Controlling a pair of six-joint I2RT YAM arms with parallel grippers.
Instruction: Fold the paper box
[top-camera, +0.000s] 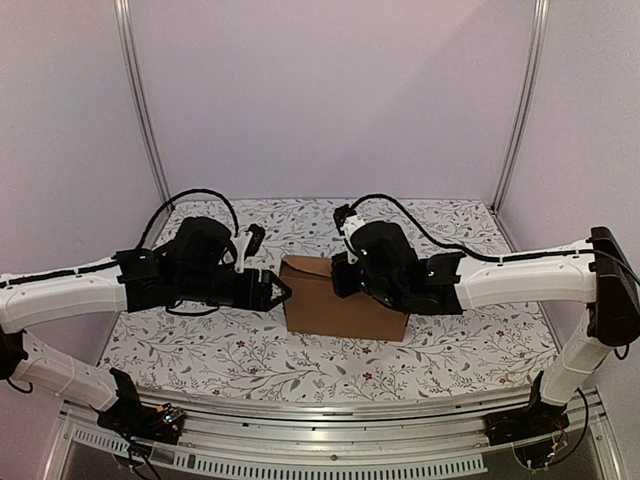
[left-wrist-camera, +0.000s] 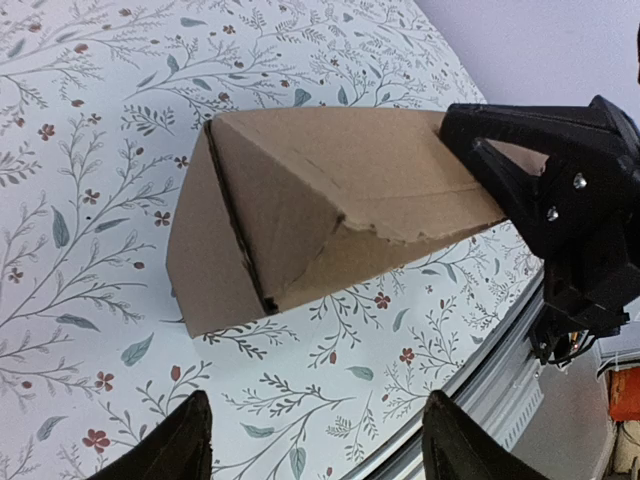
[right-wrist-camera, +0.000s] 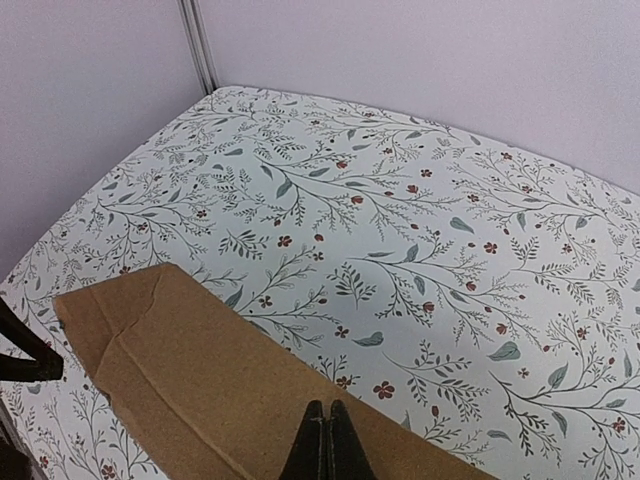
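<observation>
The paper box (top-camera: 340, 305) is plain brown cardboard, standing as a folded-up shallow box in the middle of the floral table. In the left wrist view its near end (left-wrist-camera: 290, 200) shows a slanted side flap with a torn-looking edge. My left gripper (top-camera: 282, 290) sits just off the box's left end, open, with only tablecloth between its fingers (left-wrist-camera: 190, 430). My right gripper (right-wrist-camera: 326, 410) is shut, its tips together over the box's top panel (right-wrist-camera: 180, 360); whether they touch it I cannot tell. It shows as a black shape (left-wrist-camera: 560, 190) at the box's far end.
The floral tablecloth (top-camera: 250, 355) covers the table. A metal rail (top-camera: 330, 425) runs along the near edge. Lilac walls with metal posts (top-camera: 145, 110) close in the back and sides. One left finger (right-wrist-camera: 25, 350) shows at the right wrist view's left edge.
</observation>
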